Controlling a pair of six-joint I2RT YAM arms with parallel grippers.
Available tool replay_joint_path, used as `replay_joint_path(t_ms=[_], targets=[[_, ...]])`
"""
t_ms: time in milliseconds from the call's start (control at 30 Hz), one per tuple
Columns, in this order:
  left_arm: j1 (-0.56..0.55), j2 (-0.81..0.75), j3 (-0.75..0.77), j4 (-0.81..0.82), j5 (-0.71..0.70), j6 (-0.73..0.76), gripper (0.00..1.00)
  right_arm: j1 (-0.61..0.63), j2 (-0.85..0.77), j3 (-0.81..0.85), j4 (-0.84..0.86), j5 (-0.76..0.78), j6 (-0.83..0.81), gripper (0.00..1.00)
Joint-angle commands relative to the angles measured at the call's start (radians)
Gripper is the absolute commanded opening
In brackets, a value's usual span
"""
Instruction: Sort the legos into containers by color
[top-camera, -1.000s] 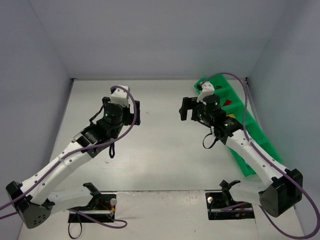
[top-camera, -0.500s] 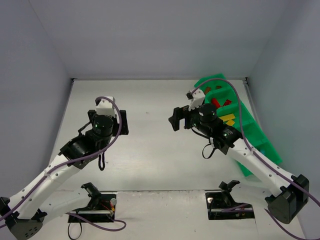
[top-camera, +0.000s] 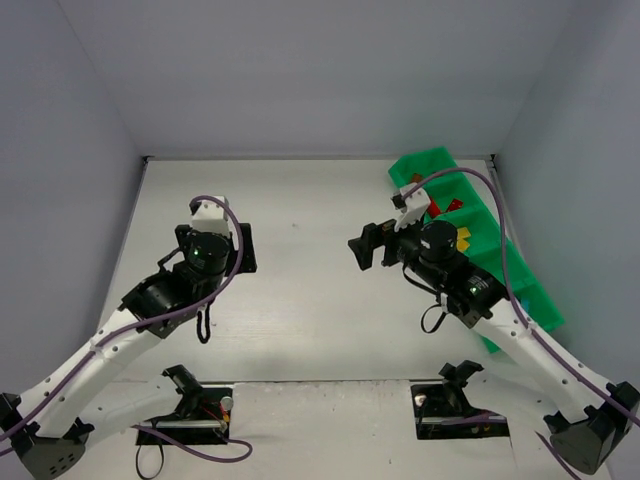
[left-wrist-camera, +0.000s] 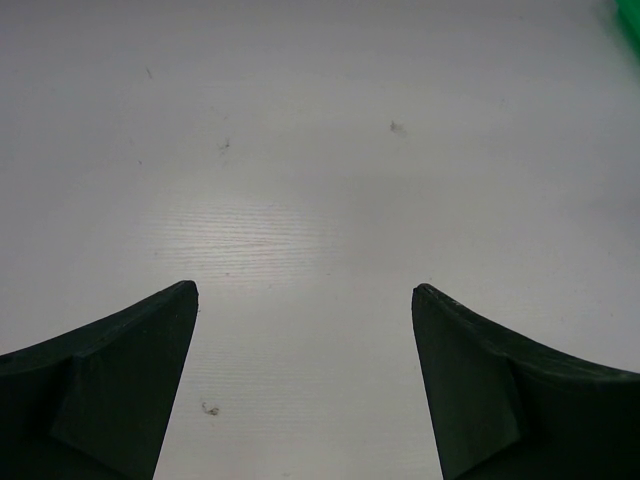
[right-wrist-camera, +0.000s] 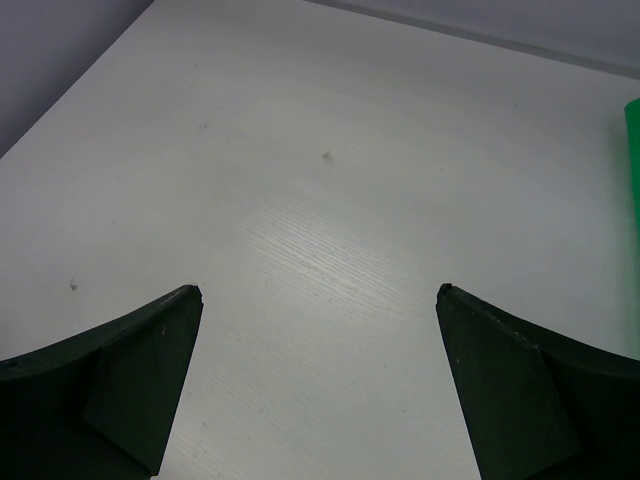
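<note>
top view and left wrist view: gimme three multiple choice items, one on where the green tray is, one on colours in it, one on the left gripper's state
1. In the top view, where does the green tray lie?
A. far left
B. right side
C. between the arm bases

2. Which colours show inside the tray?
A. red and yellow
B. white and black
C. orange only

3. What state is the left gripper in?
A. shut on a brick
B. open, nothing between its fingers
C. shut, empty

Answers:
1 B, it runs along the right wall.
2 A, a red brick and a yellow brick lie in it.
3 B, only bare table shows in the wide gap.
</note>
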Motion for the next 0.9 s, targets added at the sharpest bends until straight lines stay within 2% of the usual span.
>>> replay_joint_path(t_ms=[0,200,533,867], targets=[[0.006,0.03,0.048,-0.014,-0.026,-0.031,0.81,0.0,-0.029,-0.006,0.043,0.004,-0.036,1.0],[0.008,0.058,0.072,-0.071,-0.058,-0.066,0.81,0.0,-0.077,-0.041,0.04,0.03,-0.048,1.0],[0.008,0.004,0.072,-0.144,-0.069,-0.186,0.81,0.002,-0.124,-0.055,0.032,0.015,-0.051,1.0],[0.006,-0.027,0.063,-0.192,-0.052,-0.223,0.81,0.002,-0.163,-0.072,0.025,0.029,-0.022,1.0]])
